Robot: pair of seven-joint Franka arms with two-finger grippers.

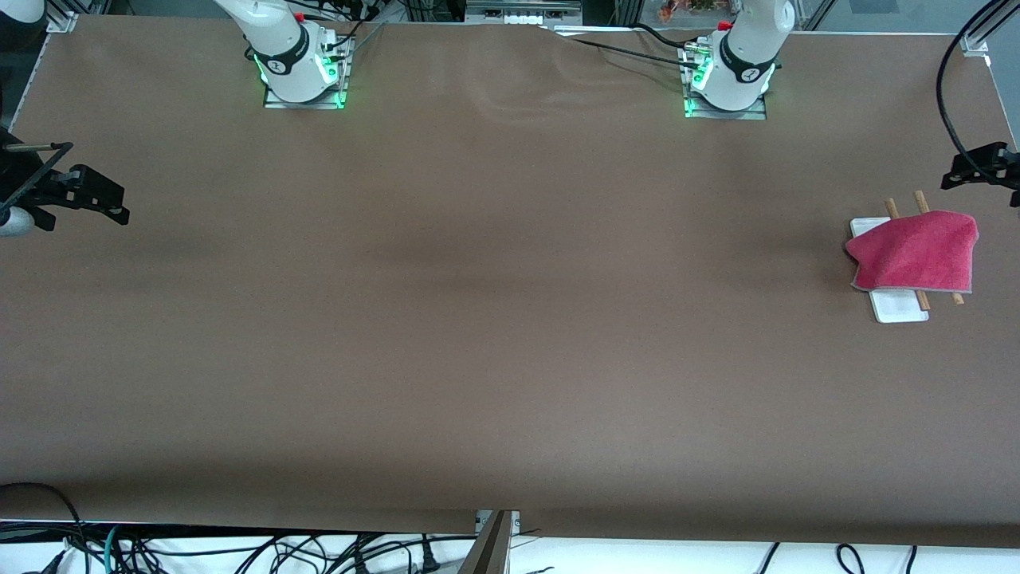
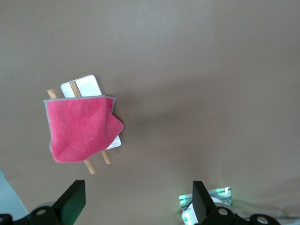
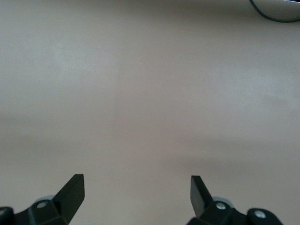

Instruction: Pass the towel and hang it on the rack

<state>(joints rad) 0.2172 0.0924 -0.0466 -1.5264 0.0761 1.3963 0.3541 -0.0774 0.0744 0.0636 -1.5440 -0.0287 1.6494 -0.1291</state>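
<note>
A: What lies nearest the front camera?
B: Only bare brown table (image 1: 478, 359). Farther up, toward the left arm's end, the towel (image 1: 916, 251) is draped over the rack (image 1: 900, 305), covering most of both wooden rods.
A: Do the wrist views add anything?
B: The left wrist view shows the towel (image 2: 79, 129) with one corner drooping over the rack's white base (image 2: 84, 86); the right wrist view shows just table (image 3: 150, 93).
A: And the tools?
B: Left tool (image 2: 138, 199) hangs high over the table near the rack, fingers spread wide, holding nothing. Right tool (image 3: 137, 194) waits over the right arm's end, equally open and empty.
</note>
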